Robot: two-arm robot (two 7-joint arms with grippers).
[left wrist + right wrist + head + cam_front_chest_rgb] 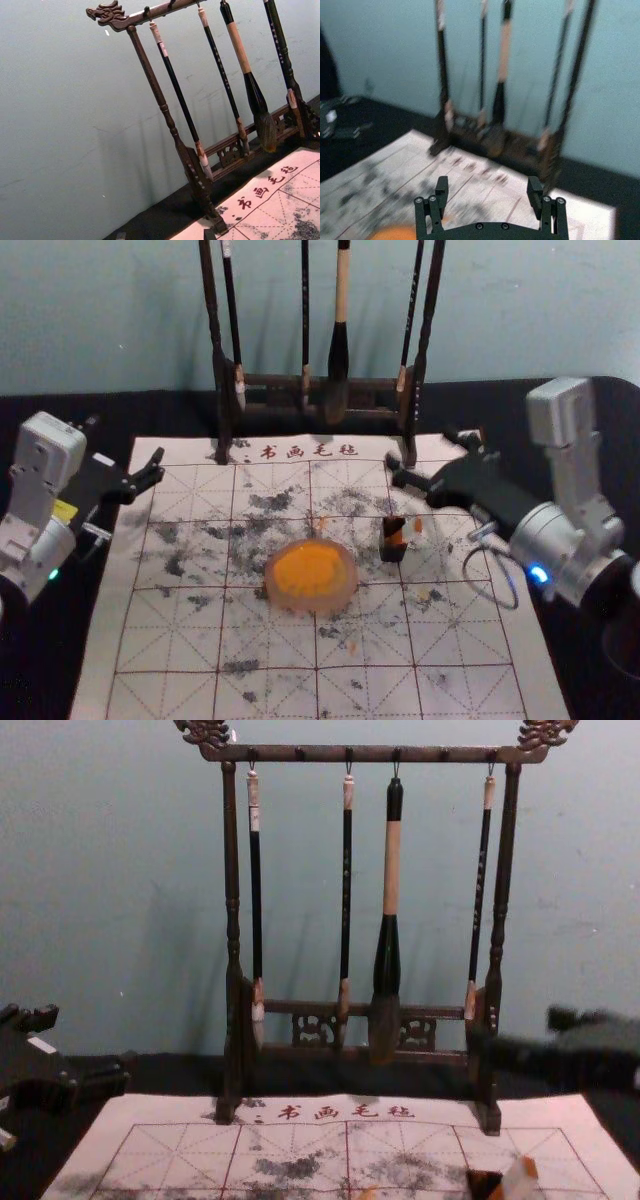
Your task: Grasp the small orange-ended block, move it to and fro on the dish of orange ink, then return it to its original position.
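I see my black table (pixel 465 405) bearing an ink-blotched, grid-printed mat (pixel 180 630), reaching from six toward twelve o'clock.

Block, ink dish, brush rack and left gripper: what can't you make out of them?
- Block, its base: chest view, cut off by the bottom edge.
- Ink dish, mostly: right wrist view, bottom edge.
- Brush rack, its top: head view, top edge.
- Left gripper, mostly: left wrist view, bottom edge.
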